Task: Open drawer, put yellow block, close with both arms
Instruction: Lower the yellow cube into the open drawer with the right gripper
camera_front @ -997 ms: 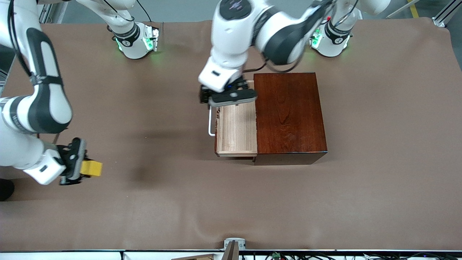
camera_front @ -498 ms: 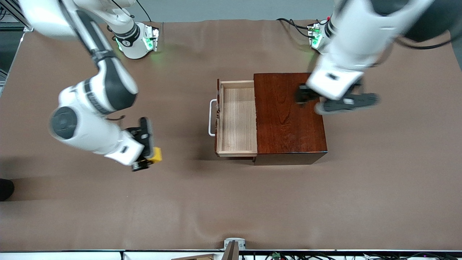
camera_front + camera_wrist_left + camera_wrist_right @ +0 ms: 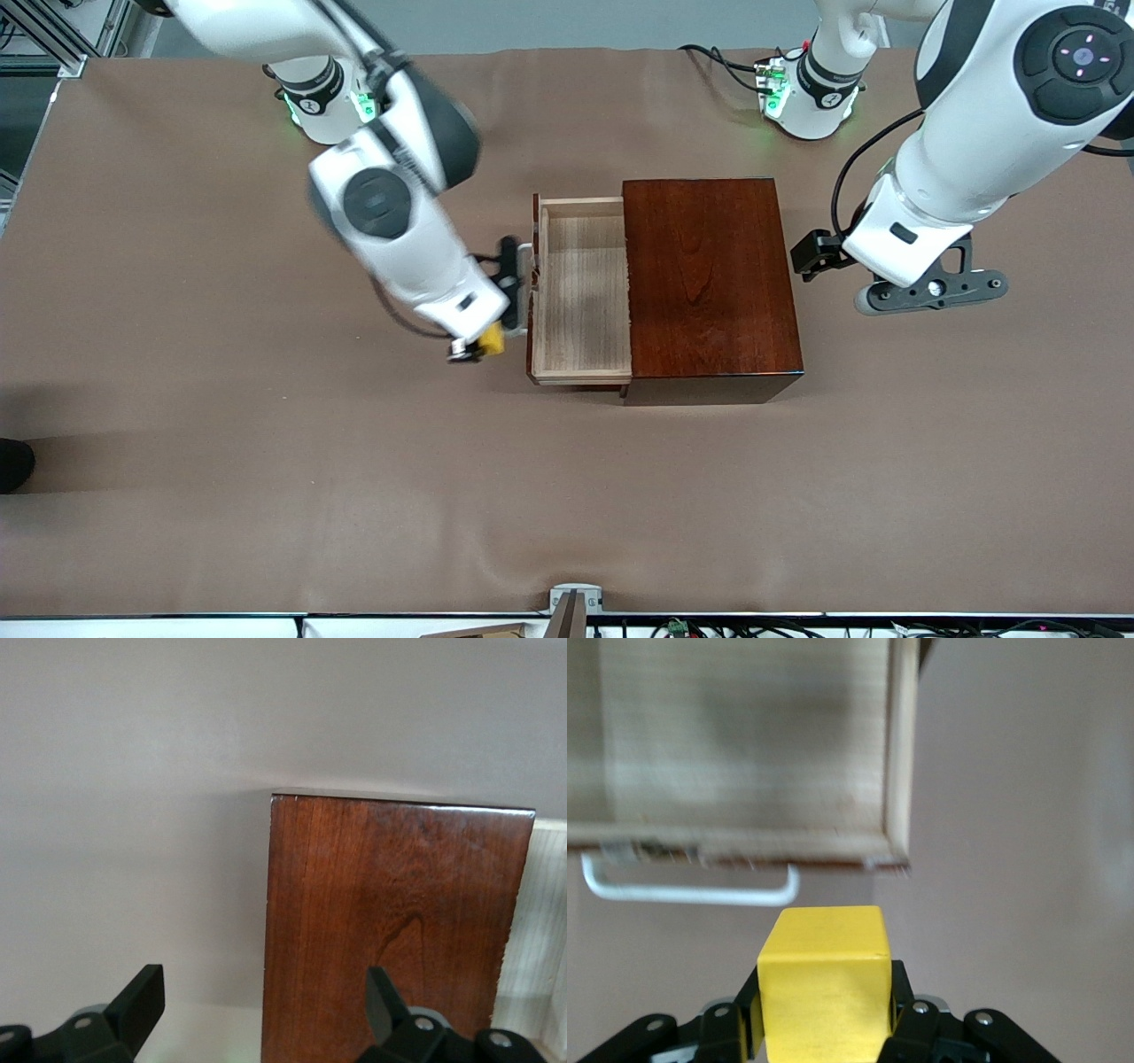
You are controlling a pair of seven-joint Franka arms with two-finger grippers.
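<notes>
Right pincer (image 3: 478,346) grips the block (image 3: 492,339), airborne just beside the handle (image 3: 523,252) of the open drawer (image 3: 580,292). Left pincer (image 3: 926,292), fingers spread and empty, hangs over the tabletop (image 3: 266,487) beside the box (image 3: 709,275).

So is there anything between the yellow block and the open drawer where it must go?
Nothing visible blocks it. The right pincer holds the yellow block just in front of the drawer, beside its white handle. The tray is open and holds nothing. The left pincer waits, open, over the table at the box's closed end.
</notes>
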